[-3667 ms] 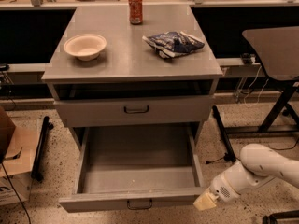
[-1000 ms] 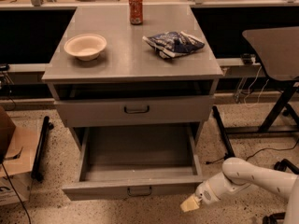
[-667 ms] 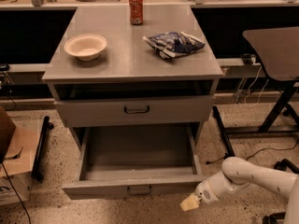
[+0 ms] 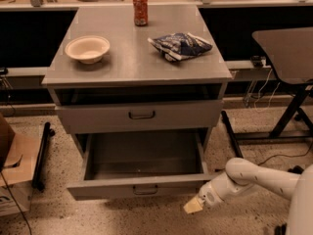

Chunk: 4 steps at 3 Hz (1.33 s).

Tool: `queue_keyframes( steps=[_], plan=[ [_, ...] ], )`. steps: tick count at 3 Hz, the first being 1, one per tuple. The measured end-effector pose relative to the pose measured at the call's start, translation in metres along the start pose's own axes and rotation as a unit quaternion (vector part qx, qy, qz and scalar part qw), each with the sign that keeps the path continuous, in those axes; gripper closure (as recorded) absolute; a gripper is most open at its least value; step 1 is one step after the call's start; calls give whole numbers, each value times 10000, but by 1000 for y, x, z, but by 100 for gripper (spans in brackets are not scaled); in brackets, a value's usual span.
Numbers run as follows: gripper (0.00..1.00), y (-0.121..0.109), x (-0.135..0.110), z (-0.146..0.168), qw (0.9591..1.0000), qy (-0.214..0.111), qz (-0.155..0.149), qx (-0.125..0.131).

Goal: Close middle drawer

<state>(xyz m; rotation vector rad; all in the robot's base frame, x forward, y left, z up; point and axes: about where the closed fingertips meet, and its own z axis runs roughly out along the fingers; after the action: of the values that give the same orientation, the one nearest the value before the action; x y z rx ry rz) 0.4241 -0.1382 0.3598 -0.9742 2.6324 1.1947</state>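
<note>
A grey desk (image 4: 132,65) with drawers beneath it stands in the middle of the view, and on its top sit a pale bowl (image 4: 87,48) near the left edge, a red can (image 4: 140,9) upright at the back, and a crumpled blue and white snack bag (image 4: 180,45) to the right of centre. Under the top, the taller-fronted drawer (image 4: 98,117) with its dark handle (image 4: 142,115) is almost in, with a dark gap above its front. Below it the middle drawer (image 4: 107,190) is pulled well out toward the camera, a long deep tray with a bare grey floor, a low front and a small dark pull (image 4: 145,190) at its centre. The white arm (image 4: 259,176) comes in from the lower right, low over the speckled floor (image 4: 146,219), and the gripper (image 4: 193,205) hangs just below the drawer's front right corner; whether it touches the drawer cannot be told from this angle. Its tan fingers seem to be pressed together into one wedge, with nothing held between them. A brown cardboard box (image 4: 13,166) stands at the left edge, and another dark desk (image 4: 286,48) on black legs stands to the right.
</note>
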Motion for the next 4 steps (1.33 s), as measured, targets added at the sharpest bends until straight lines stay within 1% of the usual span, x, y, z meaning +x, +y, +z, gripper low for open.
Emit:
queue_keyframes(
  steps=[1, 2, 3, 4],
  plan=[
    [100, 0, 0, 0, 10000, 0, -1, 0],
    [100, -11, -32, 3, 9997, -24, -241, -2],
    [100, -11, -32, 4, 9997, -24, -242, -2],
    [100, -17, -52, 9, 9990, 70, -436, 89]
  ],
)
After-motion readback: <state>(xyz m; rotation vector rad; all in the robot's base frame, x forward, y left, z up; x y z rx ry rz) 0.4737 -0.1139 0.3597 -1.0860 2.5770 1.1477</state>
